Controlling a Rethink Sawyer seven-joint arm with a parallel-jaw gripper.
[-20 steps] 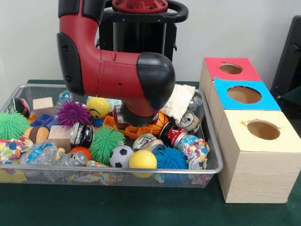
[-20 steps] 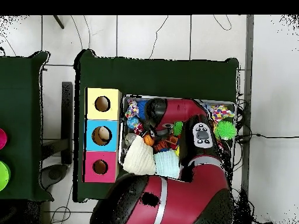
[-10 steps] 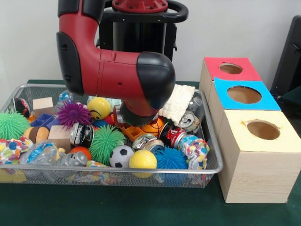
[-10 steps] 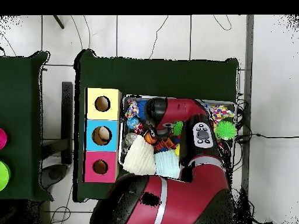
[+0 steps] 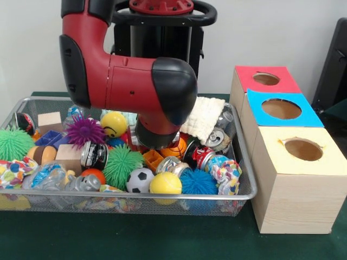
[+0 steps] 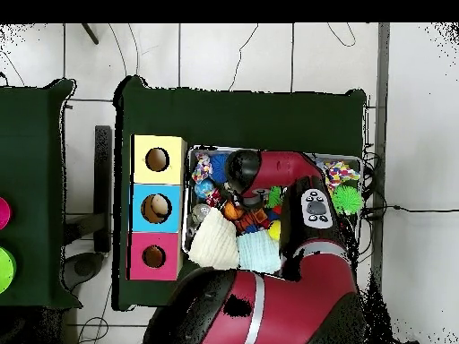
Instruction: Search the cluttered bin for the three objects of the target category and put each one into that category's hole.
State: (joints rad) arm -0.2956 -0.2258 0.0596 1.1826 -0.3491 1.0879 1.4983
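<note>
On the green table (image 5: 162, 241), centre frame, I see my gripper (image 5: 162, 147) buried among toys in the wire bin (image 5: 245, 187); finger state I cannot tell.

Wire mesh, wood and glossy plastic

The bin (image 5: 245, 162) was metal mesh, the boxes (image 5: 293, 200) pale grainy wood, the arm (image 5: 130, 81) glossy plastic.

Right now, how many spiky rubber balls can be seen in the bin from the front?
4: a green one at the left end, a purple one toward the back, a green one mid-bin, and a blue one by the front rim. The arm may hide others.
</note>
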